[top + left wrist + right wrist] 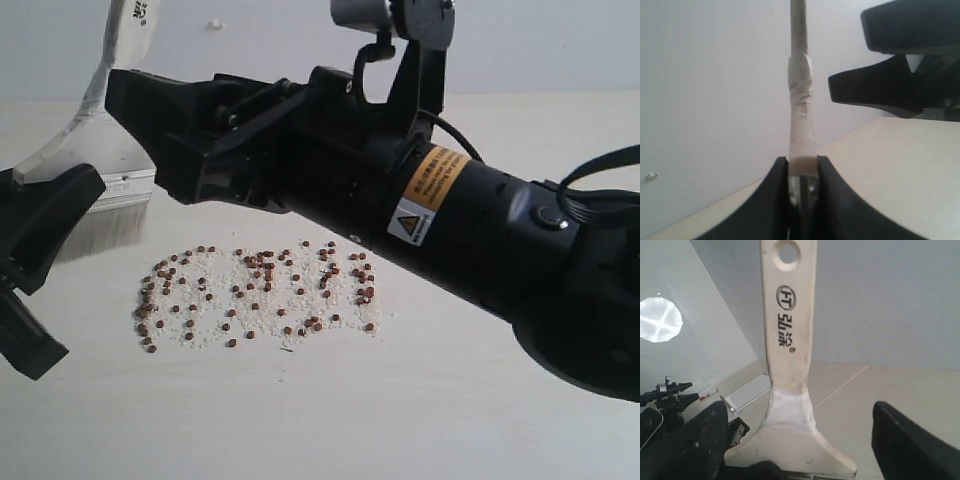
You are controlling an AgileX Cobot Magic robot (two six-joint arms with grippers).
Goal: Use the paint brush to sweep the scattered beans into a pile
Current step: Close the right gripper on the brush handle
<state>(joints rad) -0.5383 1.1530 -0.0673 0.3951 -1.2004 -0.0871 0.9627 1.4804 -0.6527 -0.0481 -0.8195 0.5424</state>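
Paint brush (788, 340), cream handle with a hole, stands clamped in left fingers (765, 200); right fingers (905, 440) spread wide.

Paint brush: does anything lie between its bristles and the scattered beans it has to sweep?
Nothing visible does. The paint brush, held in the left claw, has its bristles up in the air, away from the beans, with only open air between them. The right arm seems to pass above the beans, not on the table.

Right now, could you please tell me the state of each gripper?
Left gripper: jaws closed on the wide flat paint brush with the cream wooden handle.
Right gripper: jaws open, either side of that handle, holding nothing.
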